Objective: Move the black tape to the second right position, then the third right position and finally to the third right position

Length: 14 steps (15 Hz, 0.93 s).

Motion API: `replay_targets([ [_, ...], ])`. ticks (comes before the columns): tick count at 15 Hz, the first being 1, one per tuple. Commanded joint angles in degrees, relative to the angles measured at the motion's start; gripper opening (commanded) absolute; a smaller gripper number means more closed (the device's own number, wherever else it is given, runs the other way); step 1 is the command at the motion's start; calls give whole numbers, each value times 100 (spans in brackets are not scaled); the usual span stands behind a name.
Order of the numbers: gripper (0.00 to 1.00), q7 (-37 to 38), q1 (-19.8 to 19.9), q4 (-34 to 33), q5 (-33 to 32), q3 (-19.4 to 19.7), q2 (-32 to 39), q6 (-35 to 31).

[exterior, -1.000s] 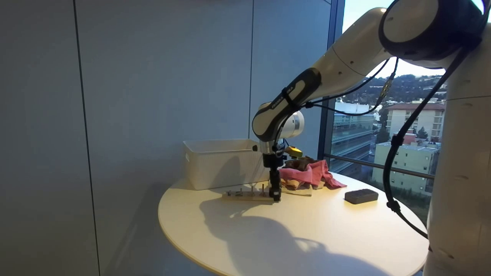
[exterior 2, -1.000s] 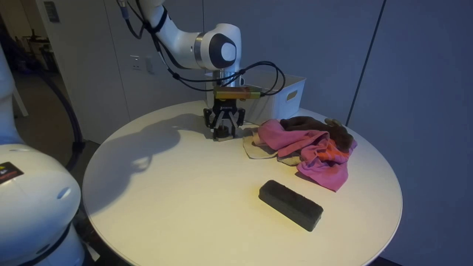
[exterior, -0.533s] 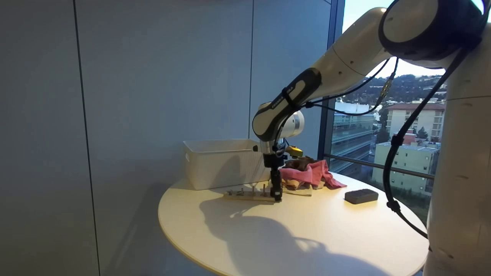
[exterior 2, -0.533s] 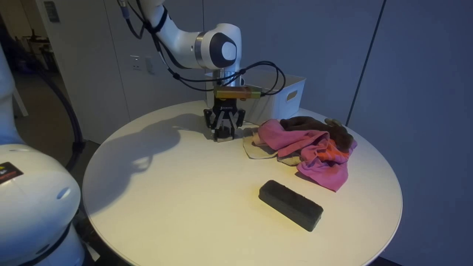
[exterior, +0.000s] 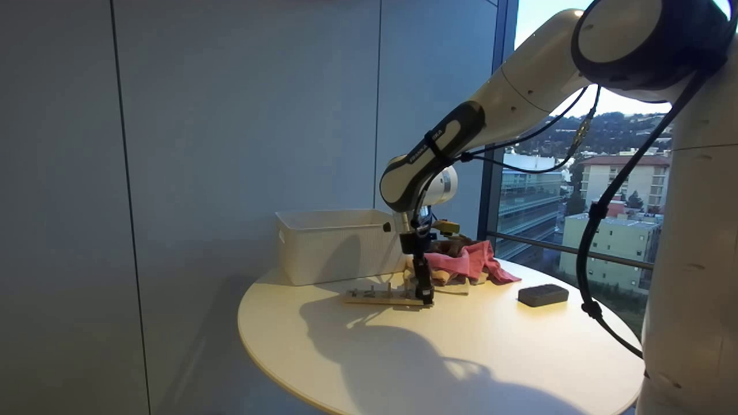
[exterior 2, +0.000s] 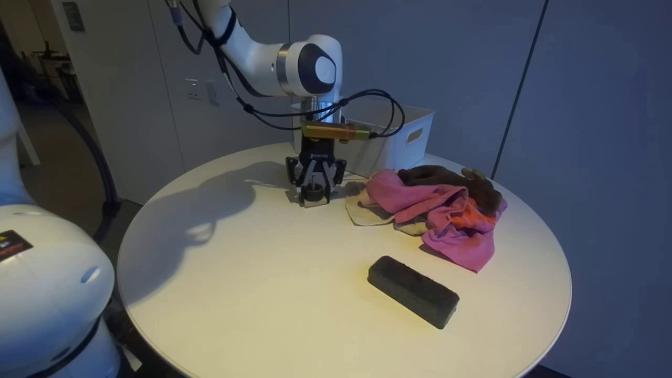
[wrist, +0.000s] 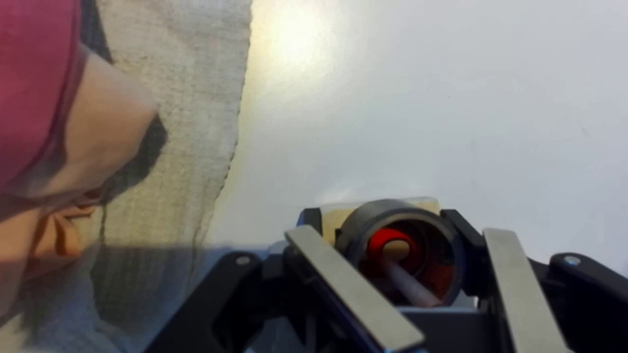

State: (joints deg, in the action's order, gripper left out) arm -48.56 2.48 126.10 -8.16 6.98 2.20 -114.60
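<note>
I list my gripper (wrist: 381,216), jaws partway apart, loosely straddling one black tape (exterior 2: 314,193) around the end peg (wrist: 414,288) of one wooden pegboard (exterior: 375,301).

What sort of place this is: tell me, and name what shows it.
Likely an office or lab, some floors up; which, I can't tell. A window looks out over buildings, and a robot arm reaches over a round table near a plain wall.

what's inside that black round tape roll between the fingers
Inside the black round tape roll, the wrist view shows a red patch around a tan disc, plus a slim pale rod. The roll's walls hide what lies beneath them.
</note>
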Motion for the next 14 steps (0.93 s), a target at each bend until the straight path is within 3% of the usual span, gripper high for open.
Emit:
replay_targets([
  [1, 93, 99, 93, -82, -192, -101, 73, 244],
  [2, 99, 21, 99, -7, -48, -108, 18, 101],
  [3, 83, 21, 98, -1, -48, -115, 27, 109],
  [5, 99, 22, 99, 12, -49, -118, 42, 105],
  [14, 100, 240, 87, 85, -134, -129, -69, 40],
])
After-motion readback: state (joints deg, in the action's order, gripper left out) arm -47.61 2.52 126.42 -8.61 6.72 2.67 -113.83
